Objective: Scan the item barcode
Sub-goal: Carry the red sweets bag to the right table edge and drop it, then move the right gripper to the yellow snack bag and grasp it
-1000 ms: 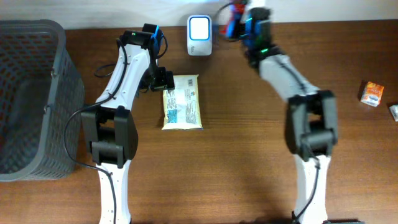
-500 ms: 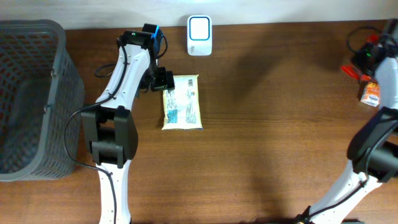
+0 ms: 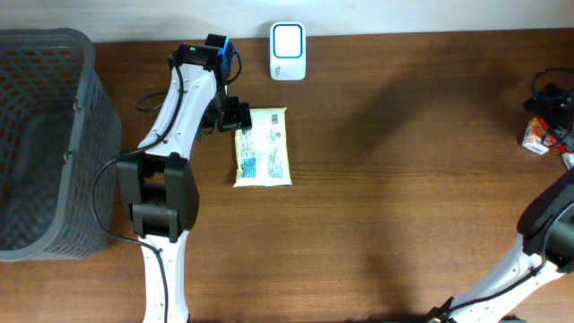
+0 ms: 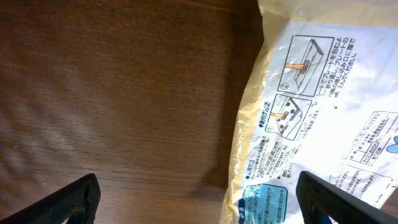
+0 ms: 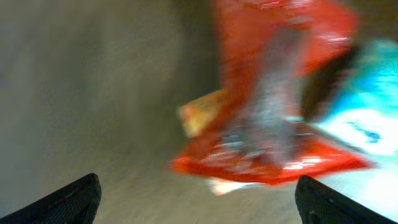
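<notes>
the packet [image 4: 323, 93] has just been released; left end effector [image 4: 199, 200] and right end effector [image 5: 199, 200] are seen wide; moving the right end effector away from it is needed next

Right wrist view: motion blur throughout; the red packet [image 5: 273, 124] has no legible print or clear outline.

Left wrist view: the printed pouch [image 4: 323, 112] is cut off at the right and bottom edges.

Overhead view: the basket [image 3: 100, 108] runs off the left edge. The right arm [image 3: 547, 220] runs off the right edge. The orange carton [image 3: 535, 135] is too small to read.
</notes>
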Available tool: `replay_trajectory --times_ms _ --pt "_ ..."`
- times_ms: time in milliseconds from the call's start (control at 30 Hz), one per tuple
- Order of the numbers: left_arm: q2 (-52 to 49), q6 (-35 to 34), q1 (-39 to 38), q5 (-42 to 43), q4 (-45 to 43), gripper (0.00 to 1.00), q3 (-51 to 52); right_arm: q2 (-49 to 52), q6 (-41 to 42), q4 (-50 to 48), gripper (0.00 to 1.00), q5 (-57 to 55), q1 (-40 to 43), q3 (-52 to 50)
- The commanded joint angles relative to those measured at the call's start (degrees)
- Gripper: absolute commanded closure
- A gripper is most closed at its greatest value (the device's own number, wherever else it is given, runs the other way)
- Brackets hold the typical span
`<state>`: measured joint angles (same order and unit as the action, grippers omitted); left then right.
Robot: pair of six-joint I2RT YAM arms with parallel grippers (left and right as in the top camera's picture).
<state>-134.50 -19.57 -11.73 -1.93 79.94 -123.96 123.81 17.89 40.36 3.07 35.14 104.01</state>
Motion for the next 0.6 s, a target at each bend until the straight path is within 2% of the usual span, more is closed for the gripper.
replay_trajectory --times_ms 0,200,300,567 --pt "0.13 -0.76 0.02 0.22 0.07 0.01 0.28 -0.44 -4.5 -1.2 0.01 14.99 -4.2 -0.31" --pt "0.13 -0.76 0.02 0.22 0.07 0.01 0.28 -0.44 -4.48 -1.31 0.01 26.82 -14.12 -0.33" --pt "0.15 -0.74 0.02 0.22 0.07 0.01 0.28 -0.44 -9.01 -1.11 0.01 26.75 -22.32 -0.46" --pt "0.15 -0.76 0.0 0.22 0.07 0.01 0.28 1.14 -8.0 -1.55 0.01 26.84 -40.48 -4.94"
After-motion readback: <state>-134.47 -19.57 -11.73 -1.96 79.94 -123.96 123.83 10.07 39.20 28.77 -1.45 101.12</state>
